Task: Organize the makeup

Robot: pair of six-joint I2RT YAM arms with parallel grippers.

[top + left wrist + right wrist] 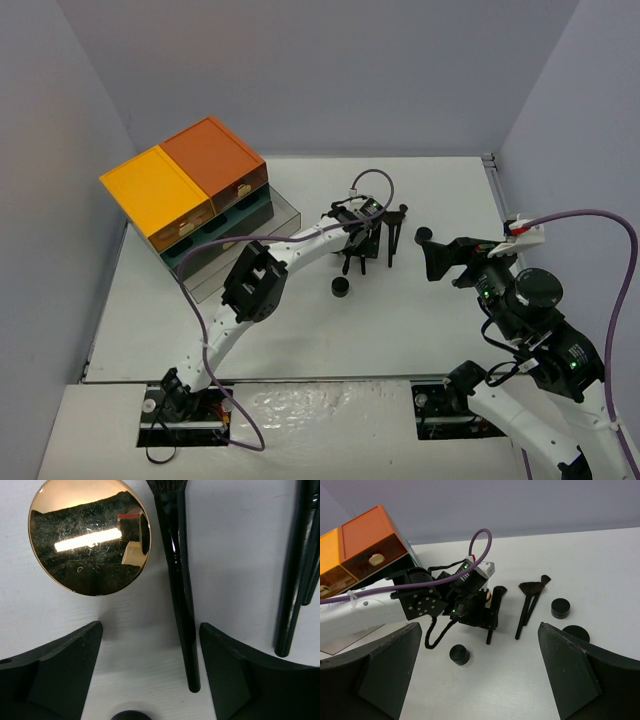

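While our left gripper [150, 630] hangs low over the middle of the table [420, 330], toward its far edge, its jaws stand apart either side of a black-handled brush [180, 590], touching nothing; the gold-lidded jar [89, 535] sits just beside. We judge the step to be picking up this brush. Next the jaws must meet squarely on the slim handle, which lies nearer the right finger. Our right gripper [480, 627] hovers wide open near the right edge.
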